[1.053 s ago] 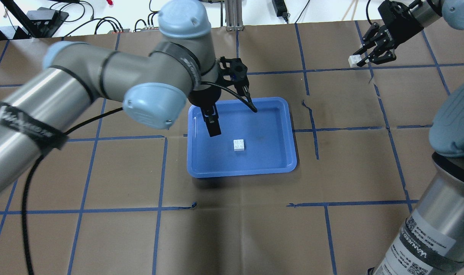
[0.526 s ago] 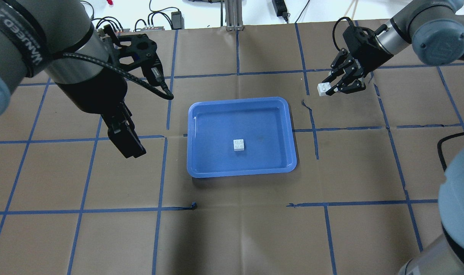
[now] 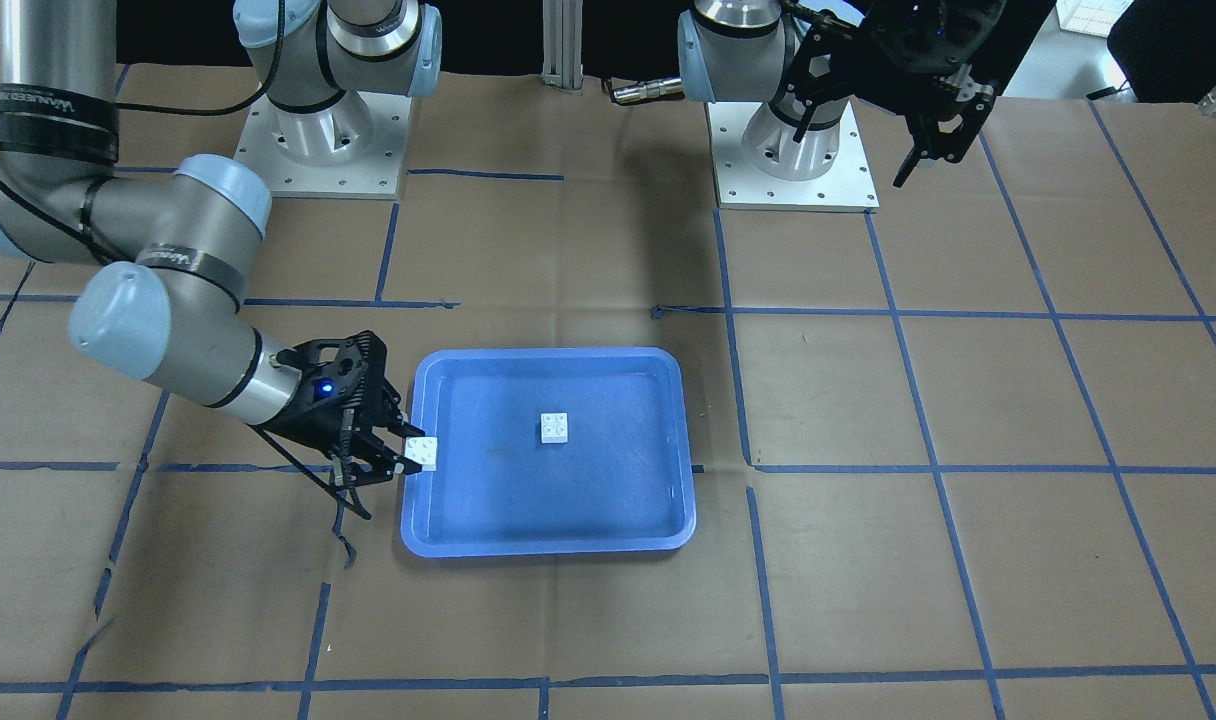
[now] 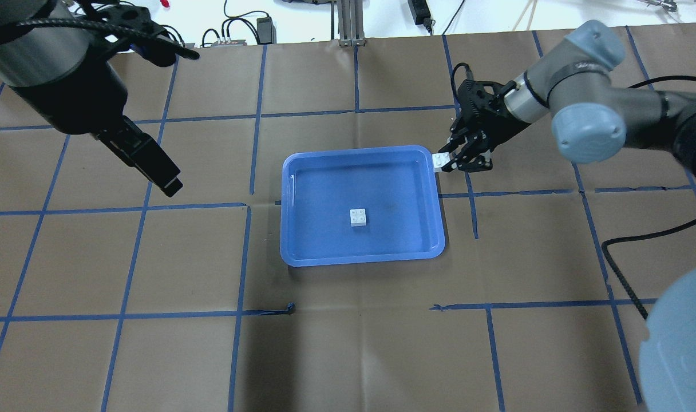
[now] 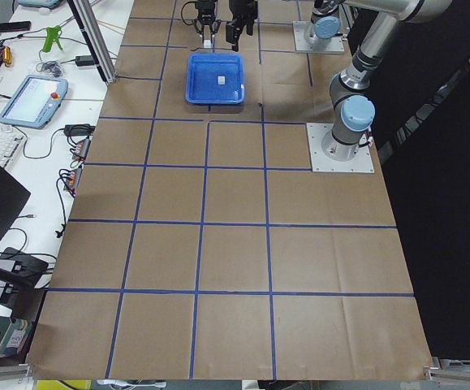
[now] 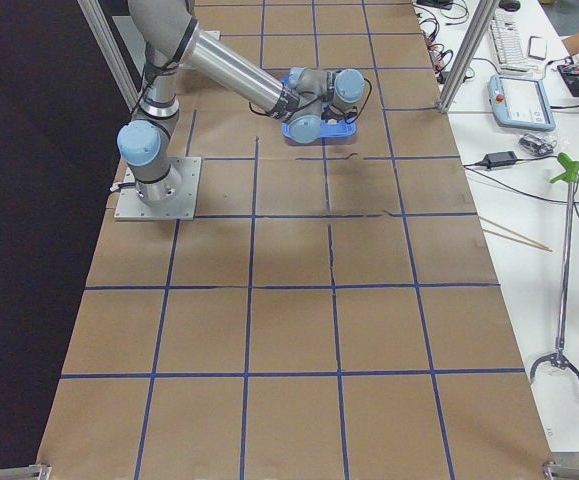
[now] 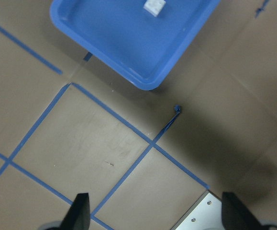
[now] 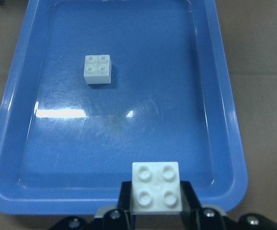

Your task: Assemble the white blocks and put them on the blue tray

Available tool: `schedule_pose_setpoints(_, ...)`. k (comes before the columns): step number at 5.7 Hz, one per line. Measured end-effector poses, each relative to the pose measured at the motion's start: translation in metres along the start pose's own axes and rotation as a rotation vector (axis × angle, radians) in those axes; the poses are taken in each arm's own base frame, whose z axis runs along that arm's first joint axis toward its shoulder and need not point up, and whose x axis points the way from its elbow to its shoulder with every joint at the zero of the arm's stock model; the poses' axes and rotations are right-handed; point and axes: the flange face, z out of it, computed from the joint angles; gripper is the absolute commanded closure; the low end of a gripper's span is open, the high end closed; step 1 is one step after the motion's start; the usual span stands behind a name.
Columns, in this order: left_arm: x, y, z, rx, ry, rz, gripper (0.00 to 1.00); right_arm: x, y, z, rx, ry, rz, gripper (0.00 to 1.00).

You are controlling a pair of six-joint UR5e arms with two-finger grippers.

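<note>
The right gripper was clenched on the first white block, its two black fingers pressing on opposite sides of the brick. This block was a small white square brick with four round studs set two by two. The studs faced up, and in the right wrist view its top looked clean and evenly lit. It hung at the edge of the blue tray, over the rim near the far corner on the robot's right. Whether it touched the rim could not be told.

The second white block lay flat on the tray floor, roughly in the middle, studs up. It matched the first white block in shape and size. It stood alone, well apart from the gripped brick and from every wall of the tray. The tray was a shallow, glossy blue rectangle with rounded corners and a raised rim, and a streak of light reflected off its floor.

The left gripper had its fingers spread wide and held nothing. It hovered high over the table on the robot's left, well apart from the tray. Its wrist camera looked down past both fingertips at one corner of the tray. The table was covered in brown paper crossed by blue tape lines.
</note>
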Motion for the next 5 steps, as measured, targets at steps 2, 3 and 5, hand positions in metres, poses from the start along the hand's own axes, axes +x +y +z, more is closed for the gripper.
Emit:
schedule_pose_setpoints(2,-0.006,-0.018,0.003,0.082,-0.024,-0.369,0.01,-0.026,-0.036,0.040,0.005,0.048,0.051,0.68)
schedule_pose_setpoints(3,0.002,-0.033,0.009,0.123,-0.027,-0.433,0.01,-0.036,-0.044,0.053,0.009,0.052,0.055,0.69)
schedule_pose_setpoints(5,0.016,-0.065,0.021,0.180,-0.024,-0.459,0.01,-0.049,-0.041,0.076,0.051,0.053,0.043,0.71)
